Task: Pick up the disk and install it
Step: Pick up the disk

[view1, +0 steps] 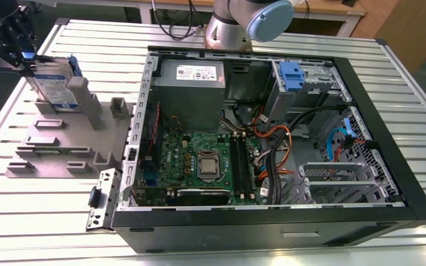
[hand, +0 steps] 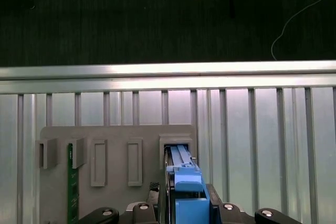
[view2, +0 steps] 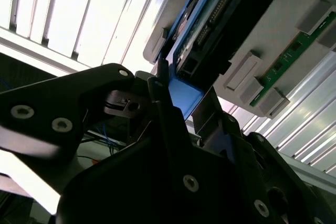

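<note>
Slatted tabletop [view1: 95, 33], bearing an open computer case [view1: 257, 224] toward the exterior view's right and a grey holder [view1: 57, 144] just beside it on the left. Upright in that holder, the disk [view1: 54, 86]. At its blue end handle [hand: 188, 179], gripper [view1: 26, 57], jaws clenched on it.

The exterior view looks down over my whole desk [view1: 390, 72]; both wrist views ride close at my hand [hand: 186, 208], sharing the disk [hand: 184, 169] and grey rack [hand: 115, 135].

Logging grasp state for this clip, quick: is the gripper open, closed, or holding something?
Gripper: closed on the disk at its blue carrier handle; the disk stands upright in the grey fixture.
</note>
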